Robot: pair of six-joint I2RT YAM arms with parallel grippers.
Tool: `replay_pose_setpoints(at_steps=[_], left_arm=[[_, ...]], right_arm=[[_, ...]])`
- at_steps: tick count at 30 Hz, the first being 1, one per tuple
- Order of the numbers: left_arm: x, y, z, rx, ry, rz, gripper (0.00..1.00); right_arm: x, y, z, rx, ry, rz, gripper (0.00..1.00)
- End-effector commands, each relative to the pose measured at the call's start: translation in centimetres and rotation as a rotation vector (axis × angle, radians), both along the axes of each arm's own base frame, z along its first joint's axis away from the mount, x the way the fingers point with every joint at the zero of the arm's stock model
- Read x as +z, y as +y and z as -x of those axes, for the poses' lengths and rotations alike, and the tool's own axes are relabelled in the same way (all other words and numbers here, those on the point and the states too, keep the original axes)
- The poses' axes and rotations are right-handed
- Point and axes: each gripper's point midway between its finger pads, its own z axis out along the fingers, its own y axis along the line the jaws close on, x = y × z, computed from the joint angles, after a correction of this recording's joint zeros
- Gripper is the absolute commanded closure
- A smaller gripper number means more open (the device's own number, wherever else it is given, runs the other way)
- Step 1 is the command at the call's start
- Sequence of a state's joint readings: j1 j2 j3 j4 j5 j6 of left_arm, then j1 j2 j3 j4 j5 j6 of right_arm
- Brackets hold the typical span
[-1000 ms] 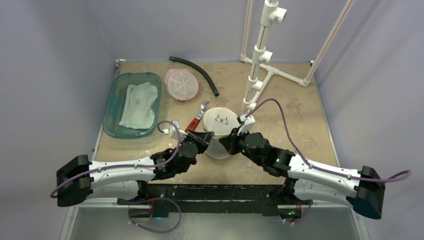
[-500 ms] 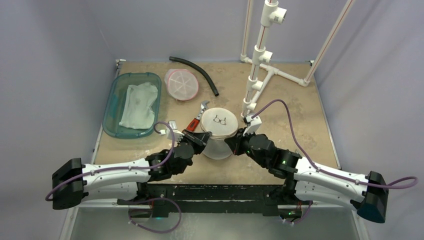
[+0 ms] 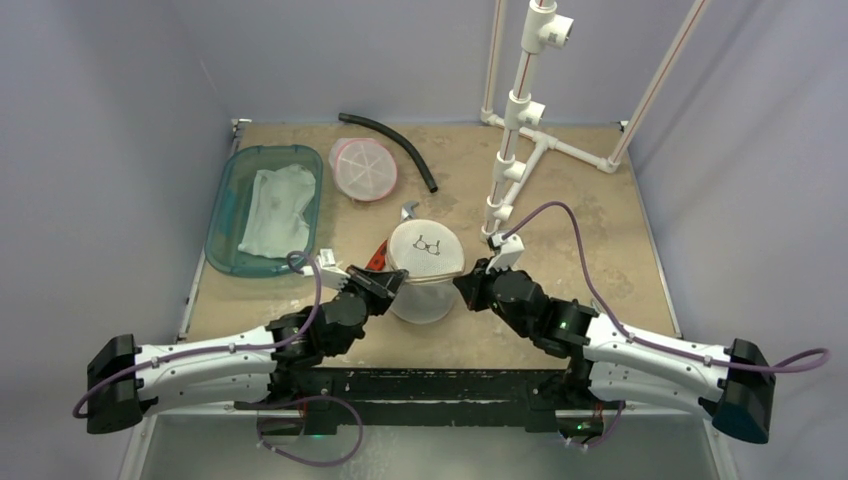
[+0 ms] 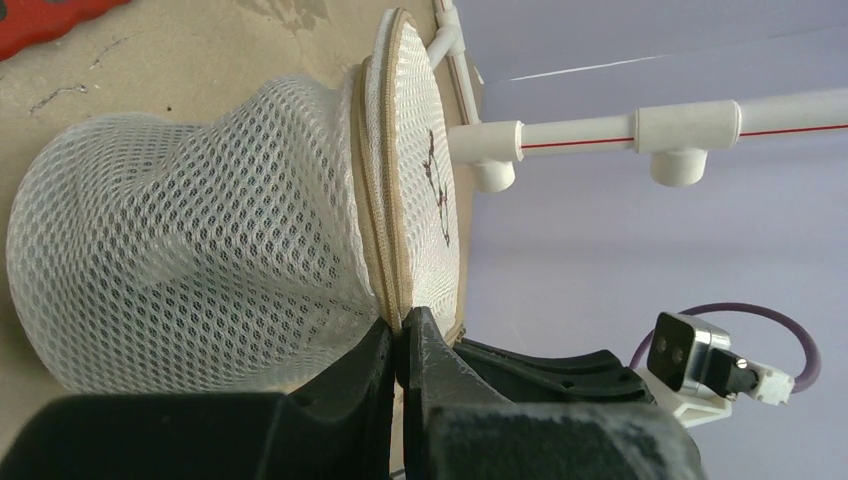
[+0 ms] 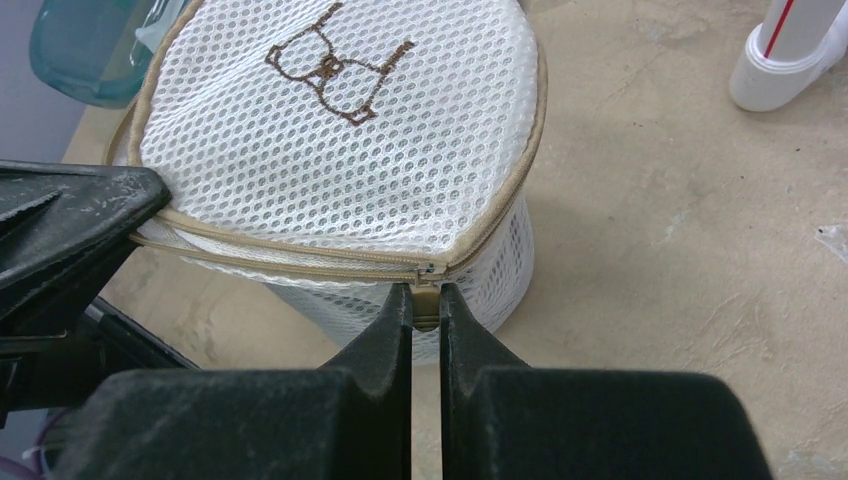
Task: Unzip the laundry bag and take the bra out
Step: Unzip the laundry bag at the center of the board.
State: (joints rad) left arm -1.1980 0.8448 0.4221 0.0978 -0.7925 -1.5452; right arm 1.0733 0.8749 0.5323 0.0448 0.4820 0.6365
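Observation:
The white mesh laundry bag (image 3: 423, 275) with a tan zipper and a brown bra emblem on its lid stands at the table's near middle, tilted. My left gripper (image 3: 392, 283) is shut on the bag's zipper rim (image 4: 392, 290) at its left side. My right gripper (image 3: 462, 287) is shut on the tan zipper pull (image 5: 427, 300) at the bag's right side (image 5: 400, 160). The zipper looks closed. The bra is hidden inside the bag.
A teal tray (image 3: 232, 190) holding a white cloth lies at the back left. A pink-rimmed round lid (image 3: 363, 168) and a black hose (image 3: 395, 145) lie behind. A red-handled wrench (image 3: 385, 248) lies just behind the bag. A white PVC pipe frame (image 3: 520, 130) stands at the back right.
The left gripper has shifted left and the right one slightly right, with the bag between them, and the bag has moved slightly left. The left arm has drawn back and leftward.

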Motion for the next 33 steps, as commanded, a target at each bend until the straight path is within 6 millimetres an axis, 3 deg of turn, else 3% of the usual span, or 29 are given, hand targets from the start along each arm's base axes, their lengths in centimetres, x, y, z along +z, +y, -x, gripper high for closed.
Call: replay_pose_setpoints(at_steps=[1, 4, 11, 12, 14, 15, 19, 23, 27, 33], left_arm=[[-0.1, 1.9, -0.1, 0.044, -0.005, -0.023, 1.0], [0.1, 2.1, 0.2, 0.022, -0.016, -0.039, 1.0], [-1.4, 2.7, 1.1, -0.038, 0.003, -0.114, 1.0], [-1.6, 2.8, 1.1, -0.041, 0.007, -0.116, 1.0], [-1.8, 3.2, 1.3, -0.043, 0.005, -0.109, 1.0], [-2.0, 3.4, 1.4, -0.042, 0.005, -0.109, 1.0], [-2.2, 3.9, 1.6, -0.052, -0.013, -0.126, 1.0], [-2.4, 4.5, 1.8, -0.062, -0.03, -0.159, 1.0], [-2.0, 4.6, 2.1, -0.09, -0.062, -0.161, 1.0], [-1.4, 4.4, 2.6, -0.136, -0.102, -0.166, 1.0]], right_arm=[[-0.4, -1.1, -1.2, -0.076, -0.03, 0.029, 1.0], [-0.6, -0.9, -1.3, -0.073, -0.033, 0.032, 1.0], [-0.3, 0.1, -0.9, 0.022, -0.076, 0.04, 1.0], [0.2, 0.9, -0.2, 0.087, -0.084, 0.03, 0.95], [0.9, 1.5, 0.5, 0.153, -0.084, 0.026, 0.56], [1.3, 1.5, 0.8, 0.17, -0.083, 0.029, 0.43], [2.9, 1.4, 2.0, 0.218, -0.081, -0.019, 0.22], [3.6, 1.3, 1.5, 0.192, -0.018, -0.087, 0.21], [4.5, 0.4, -0.6, 0.224, 0.02, -0.268, 0.22], [6.2, 1.9, -0.7, 0.362, 0.055, -0.445, 0.24]])
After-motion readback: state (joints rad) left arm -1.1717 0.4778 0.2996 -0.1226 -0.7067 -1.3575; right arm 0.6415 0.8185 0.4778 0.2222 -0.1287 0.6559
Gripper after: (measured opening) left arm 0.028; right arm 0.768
